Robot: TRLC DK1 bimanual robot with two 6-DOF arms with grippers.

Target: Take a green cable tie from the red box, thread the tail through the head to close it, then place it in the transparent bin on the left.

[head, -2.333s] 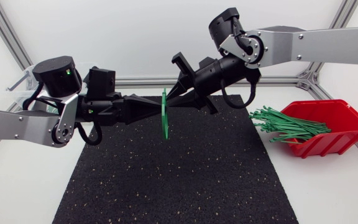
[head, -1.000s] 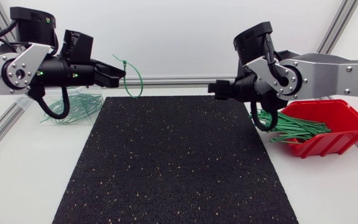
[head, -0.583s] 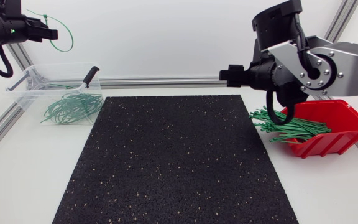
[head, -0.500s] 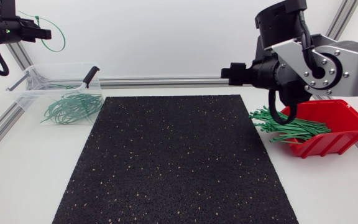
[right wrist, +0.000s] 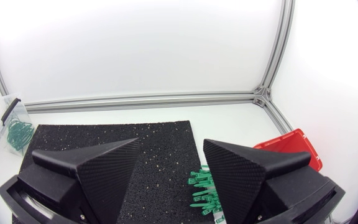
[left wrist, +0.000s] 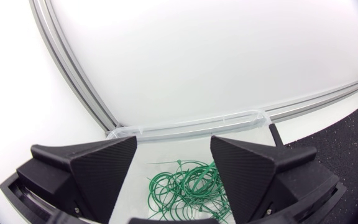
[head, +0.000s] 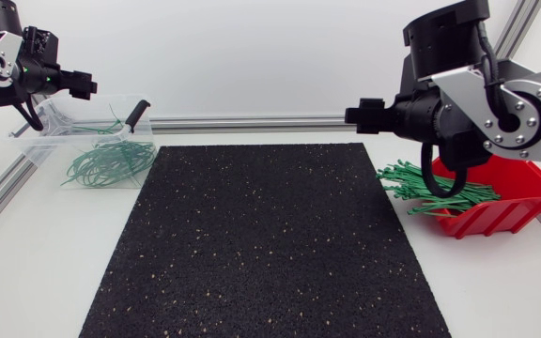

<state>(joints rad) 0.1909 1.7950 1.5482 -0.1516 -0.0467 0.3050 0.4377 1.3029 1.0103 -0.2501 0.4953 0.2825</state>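
Looped green cable ties (head: 107, 161) lie heaped in the transparent bin (head: 26, 137) at the far left of the worktop (head: 45, 272). The left gripper (head: 85, 86) hangs just above the bin's far side. In its wrist view, this gripper (left wrist: 173, 146) stands wide and holds nothing, with the heap (left wrist: 185, 183) below the gap. Straight green ties (head: 440, 192) spill out of the red box (head: 519, 188) at right, towards the black mat (head: 261, 244). The right gripper (head: 363, 115) hangs above the mat's far right corner, also wide and empty.
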